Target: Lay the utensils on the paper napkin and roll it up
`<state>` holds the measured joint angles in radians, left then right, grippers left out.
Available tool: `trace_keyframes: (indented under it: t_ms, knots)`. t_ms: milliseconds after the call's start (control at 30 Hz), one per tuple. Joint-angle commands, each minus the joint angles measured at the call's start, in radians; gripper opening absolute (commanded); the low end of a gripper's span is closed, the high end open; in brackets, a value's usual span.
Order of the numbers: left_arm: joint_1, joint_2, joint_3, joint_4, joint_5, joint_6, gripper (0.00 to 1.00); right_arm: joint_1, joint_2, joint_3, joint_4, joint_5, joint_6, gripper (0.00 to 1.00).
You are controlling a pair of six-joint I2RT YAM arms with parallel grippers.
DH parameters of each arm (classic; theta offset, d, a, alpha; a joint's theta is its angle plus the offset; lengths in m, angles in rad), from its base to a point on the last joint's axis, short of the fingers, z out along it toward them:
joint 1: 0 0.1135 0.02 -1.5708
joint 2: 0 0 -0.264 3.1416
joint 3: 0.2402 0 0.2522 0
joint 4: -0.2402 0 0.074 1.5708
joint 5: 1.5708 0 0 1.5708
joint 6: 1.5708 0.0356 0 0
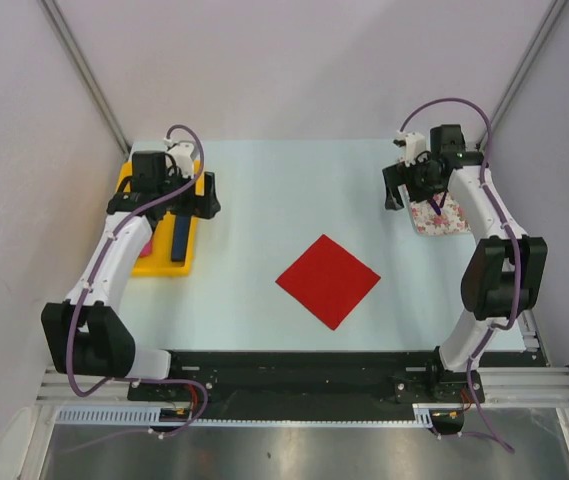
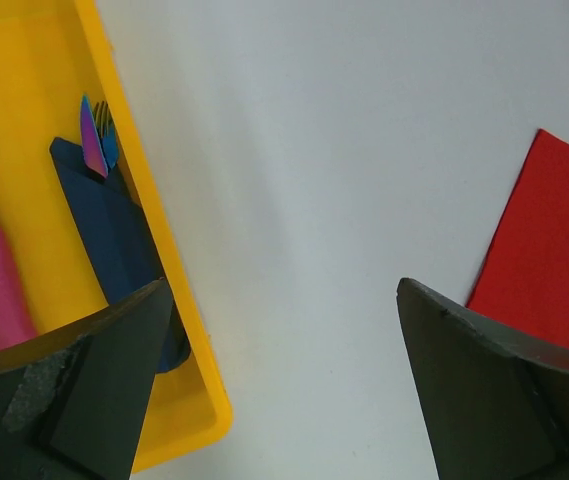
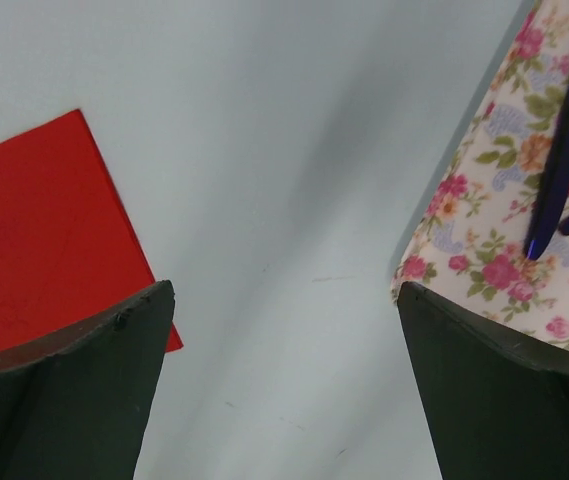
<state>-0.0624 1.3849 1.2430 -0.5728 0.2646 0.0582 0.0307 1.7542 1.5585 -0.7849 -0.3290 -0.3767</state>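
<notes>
Red square paper napkin [image 1: 327, 280] has the slim dark-blue utensils [image 3: 562, 150] beyond its right corner on a white flowered sheet [image 3: 484, 230], beside the released, empty right gripper [image 3: 284, 290] and well apart from the equally released left gripper [image 2: 284, 285].

the napkin [image 1: 328, 280] is red, the tray [image 1: 150, 263] yellow, the sheet [image 3: 484, 210] pink-flowered white.

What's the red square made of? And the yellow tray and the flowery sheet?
The red square looks like thin matte paper: it lies flat with faint creases. The yellow tray seems smooth plastic, with a rounded raised rim. The flowery sheet could be printed paper or cloth.
</notes>
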Motion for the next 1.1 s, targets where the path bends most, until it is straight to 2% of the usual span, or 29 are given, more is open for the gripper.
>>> trace_keyframes:
  t_ms: [0, 233, 267, 367, 467, 833, 1067]
  knots:
    - [-0.011, -0.041, 0.007, 0.089, -0.004, 0.009, 1.0, -0.023, 0.097, 0.19, -0.092, -0.022, -0.07, 1.0]
    - [-0.011, -0.069, -0.008, 0.198, 0.057, 0.002, 1.0, -0.107, 0.335, 0.477, -0.237, -0.053, -0.133, 1.0]
    - [-0.011, -0.066, -0.008, 0.211, 0.067, 0.003, 1.0, -0.123, 0.365, 0.571, -0.278, -0.057, -0.139, 1.0]
    - [-0.011, -0.044, -0.002, 0.214, 0.09, 0.003, 1.0, -0.143, 0.481, 0.728, -0.33, -0.053, -0.151, 1.0]
    - [-0.011, -0.014, 0.016, 0.195, 0.091, 0.006, 0.99, -0.155, 0.566, 0.816, -0.336, -0.025, -0.174, 1.0]
    - [-0.011, 0.051, 0.081, 0.148, 0.107, 0.032, 1.0, -0.186, 0.706, 0.851, -0.229, 0.044, -0.222, 1.0]
    - [-0.011, 0.065, 0.09, 0.128, 0.096, 0.051, 1.0, -0.19, 0.766, 0.853, -0.165, 0.064, -0.206, 0.87]
